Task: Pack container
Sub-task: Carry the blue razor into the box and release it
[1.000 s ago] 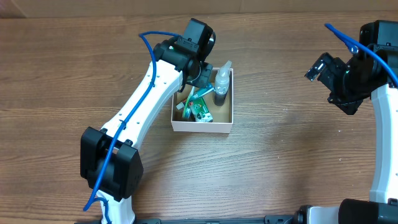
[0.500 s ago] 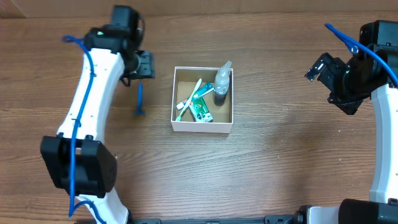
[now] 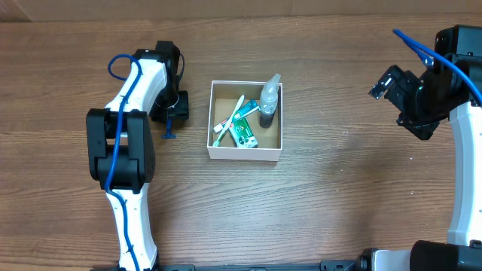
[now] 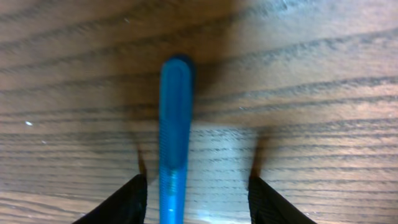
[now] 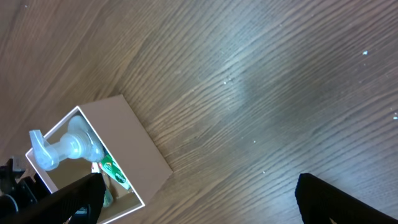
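Left gripper (image 4: 196,202): low over the wood-grain table (image 3: 339,196), left of the container (image 3: 245,153). Its black fingers (image 4: 127,199) are spread and straddle a blue handle (image 4: 173,124). The handle is slim, ribbed plastic with a rounded end, lying flat on the wood. It sits closer to one finger; can't tell if they touch.

The container is mid-table. It's a square, shallow box with thin white cardboard walls and a brown floor. Inside:
- A clear spray bottle (image 3: 269,96) stands in the far right corner.
- A green toothpaste tube (image 3: 242,129) lies flat.
- A white toothbrush (image 3: 228,120) lies diagonally beside the tube.

Right gripper (image 5: 199,186): raised, well off to the right of the box, jaws wide apart and holding nothing. Its wrist view shows bare wood and most of the box, with things inside it.
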Tool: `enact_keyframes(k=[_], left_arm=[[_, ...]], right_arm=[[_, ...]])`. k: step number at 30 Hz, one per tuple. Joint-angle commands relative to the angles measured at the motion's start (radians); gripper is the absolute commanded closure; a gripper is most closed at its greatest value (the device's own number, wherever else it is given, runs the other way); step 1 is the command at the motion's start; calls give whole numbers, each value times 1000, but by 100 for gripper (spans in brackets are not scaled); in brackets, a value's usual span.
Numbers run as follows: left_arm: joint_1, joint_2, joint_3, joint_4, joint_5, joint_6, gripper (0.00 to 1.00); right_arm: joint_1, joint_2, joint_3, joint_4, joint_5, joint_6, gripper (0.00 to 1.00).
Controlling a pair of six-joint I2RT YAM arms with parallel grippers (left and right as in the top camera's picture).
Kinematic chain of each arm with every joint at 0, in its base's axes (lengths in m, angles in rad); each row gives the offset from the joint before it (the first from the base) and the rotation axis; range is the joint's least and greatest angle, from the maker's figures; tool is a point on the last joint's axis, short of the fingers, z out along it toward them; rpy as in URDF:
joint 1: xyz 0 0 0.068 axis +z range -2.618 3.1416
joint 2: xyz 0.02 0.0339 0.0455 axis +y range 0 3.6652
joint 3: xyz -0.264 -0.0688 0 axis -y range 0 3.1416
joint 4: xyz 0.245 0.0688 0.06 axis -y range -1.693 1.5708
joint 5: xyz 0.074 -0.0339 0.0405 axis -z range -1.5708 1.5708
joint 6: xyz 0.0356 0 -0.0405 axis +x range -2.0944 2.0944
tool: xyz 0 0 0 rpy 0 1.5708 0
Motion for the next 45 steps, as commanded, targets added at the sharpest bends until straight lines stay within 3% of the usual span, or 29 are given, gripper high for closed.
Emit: enact_keyframes(k=[1, 3, 5, 6, 7, 12, 19, 24, 29, 31, 32, 36, 37, 41, 45], left_arm=[[20, 13, -2, 16, 6, 63, 59], [23, 18, -2, 21, 6, 70, 68], [23, 18, -2, 23, 10, 87, 80], [23, 16, -1, 19, 10, 110, 92], [23, 16, -1, 12, 10, 118, 96], [28, -23, 61, -50, 25, 132, 96], [-47, -196, 298, -201, 257, 133, 96], [-209, -303, 303, -150, 191, 173, 94], [-311, -241, 286, -109, 156, 172, 91], [-328, -187, 285, -114, 138, 113, 91], [-328, -174, 285, -119, 137, 95, 87], [-320, -189, 290, -165, 119, 78, 31], [-315, -207, 296, -183, 98, 78, 0], [-277, -343, 319, -277, -57, 61, 0], [-161, -523, 320, -370, -155, -55, 0]], right_arm=[[-3, -3, 7, 18, 9, 4, 0], [-3, -3, 7, 24, 8, 4, 0], [-3, -3, 7, 29, 9, 4, 0], [-3, -3, 7, 28, 9, 3, 0], [-3, -3, 7, 27, 9, 4, 0], [-3, -3, 7, 21, 8, 4, 0], [-3, -3, 7, 20, 8, 4, 0], [-3, -3, 7, 20, 8, 4, 0], [-3, -3, 7, 20, 8, 4, 0], [-3, -3, 7, 20, 8, 4, 0], [-3, -3, 7, 20, 8, 4, 0], [-3, -3, 7, 20, 8, 4, 0], [-3, -3, 7, 21, 8, 4, 0], [-3, -3, 7, 21, 8, 4, 0], [-3, -3, 7, 21, 8, 4, 0]])
